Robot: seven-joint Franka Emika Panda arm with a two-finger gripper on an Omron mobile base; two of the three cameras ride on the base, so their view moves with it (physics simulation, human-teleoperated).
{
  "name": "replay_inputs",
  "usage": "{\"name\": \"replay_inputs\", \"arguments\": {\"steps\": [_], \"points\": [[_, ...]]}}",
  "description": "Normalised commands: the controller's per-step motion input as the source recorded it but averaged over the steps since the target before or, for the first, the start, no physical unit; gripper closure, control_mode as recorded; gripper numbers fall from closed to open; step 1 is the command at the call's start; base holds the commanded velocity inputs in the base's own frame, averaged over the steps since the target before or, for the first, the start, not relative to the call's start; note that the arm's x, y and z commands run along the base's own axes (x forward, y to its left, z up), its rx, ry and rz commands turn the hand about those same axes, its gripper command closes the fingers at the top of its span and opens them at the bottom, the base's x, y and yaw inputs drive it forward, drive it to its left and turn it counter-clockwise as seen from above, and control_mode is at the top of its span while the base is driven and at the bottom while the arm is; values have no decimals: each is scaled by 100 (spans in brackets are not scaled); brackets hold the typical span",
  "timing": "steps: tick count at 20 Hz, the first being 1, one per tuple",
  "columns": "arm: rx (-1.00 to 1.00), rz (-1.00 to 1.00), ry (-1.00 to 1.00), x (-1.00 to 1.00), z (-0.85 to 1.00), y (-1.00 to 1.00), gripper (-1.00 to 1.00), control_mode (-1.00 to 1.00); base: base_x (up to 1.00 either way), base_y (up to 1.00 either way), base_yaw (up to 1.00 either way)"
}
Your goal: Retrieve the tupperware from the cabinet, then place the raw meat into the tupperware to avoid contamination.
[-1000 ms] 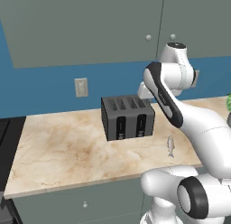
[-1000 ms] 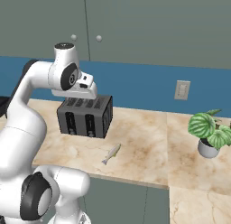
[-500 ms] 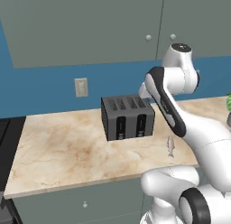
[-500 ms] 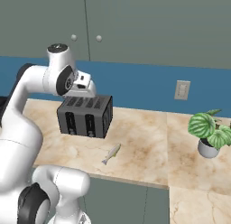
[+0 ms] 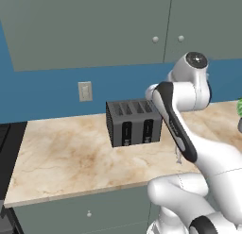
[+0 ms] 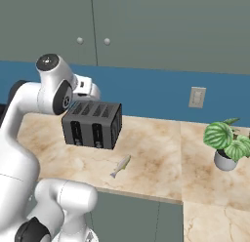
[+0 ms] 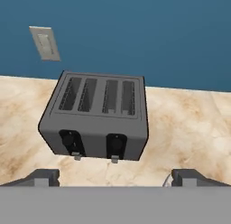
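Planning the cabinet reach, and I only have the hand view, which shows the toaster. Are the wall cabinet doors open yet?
Observer: No, the large grey-green wall cabinet has both flat doors shut.
Operator: Where's the fish?
Observer: The tiny silvery-grey fish lies on the marble counter, in front of the dark grey four-slot toaster, near the front edge.
Operator: Anything else there?
Observer: A potted green plant stands at the right, apart from the fish.

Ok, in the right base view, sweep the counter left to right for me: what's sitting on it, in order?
Toaster → raw meat, the small fish, nearer the front edge → potted plant at the far right.
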Motion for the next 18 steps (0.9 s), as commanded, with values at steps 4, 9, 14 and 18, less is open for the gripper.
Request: {"name": "replay_inputs", "arguments": {"steps": [4,9,14,18], "points": [[0,0,-24,0,34,5,-100,-100,0,0,0],[0,1,-23,-10,25,-1,-100,-100,0,0,0],[1,0,-26,-13,29,-1,-100,-100,0,0,0],[1,0,-25,-10,33,0,-100,-100,0,0,0]]}}
